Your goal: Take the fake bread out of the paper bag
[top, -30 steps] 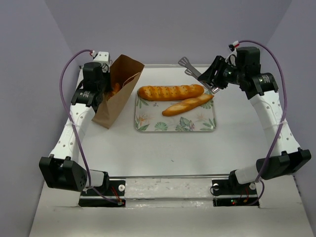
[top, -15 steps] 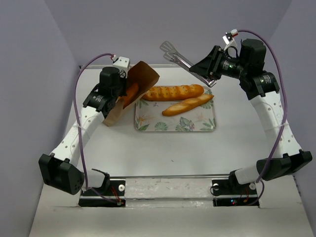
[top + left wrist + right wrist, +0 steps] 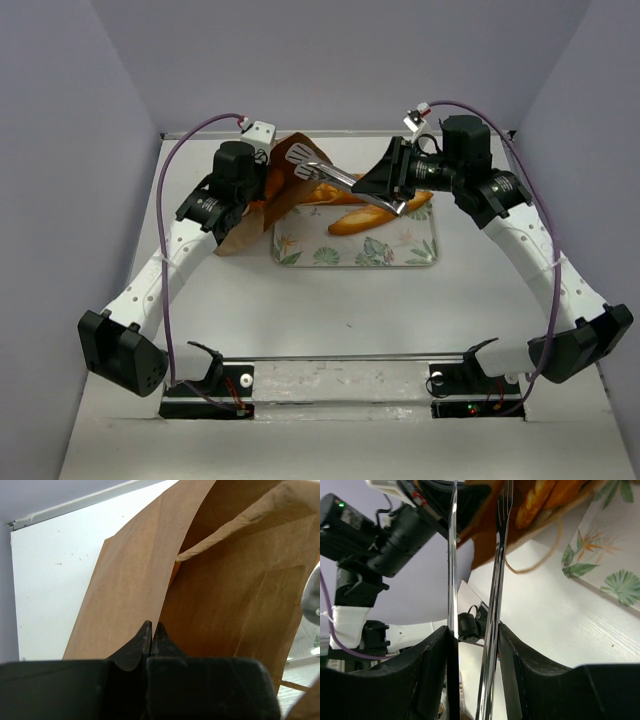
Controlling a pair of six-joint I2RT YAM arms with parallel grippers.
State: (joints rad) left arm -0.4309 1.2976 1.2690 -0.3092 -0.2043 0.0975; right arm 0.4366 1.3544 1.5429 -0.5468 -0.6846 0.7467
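My left gripper (image 3: 256,192) is shut on the edge of the brown paper bag (image 3: 290,160) and holds it lifted and tilted toward the tray. In the left wrist view the jaws (image 3: 151,626) pinch the bag's wall (image 3: 125,580). Two loaves show orange in the bag's mouth in the right wrist view (image 3: 540,500). My right gripper (image 3: 392,186) is shut on metal tongs (image 3: 335,175), whose tips are at the bag's mouth. The long loaf (image 3: 345,192) and a short loaf (image 3: 375,216) lie on the tray.
The leaf-patterned tray (image 3: 400,246) lies at mid table, just right of the bag. The bag's twisted handle (image 3: 225,535) hangs loose, and a handle loop (image 3: 540,562) dangles near the tray's corner (image 3: 605,555). Walls close in on the left, right and back.
My left gripper has moved and tipped the bag toward the tray. My right arm has swung the tongs left from beyond the tray to the bag's mouth.
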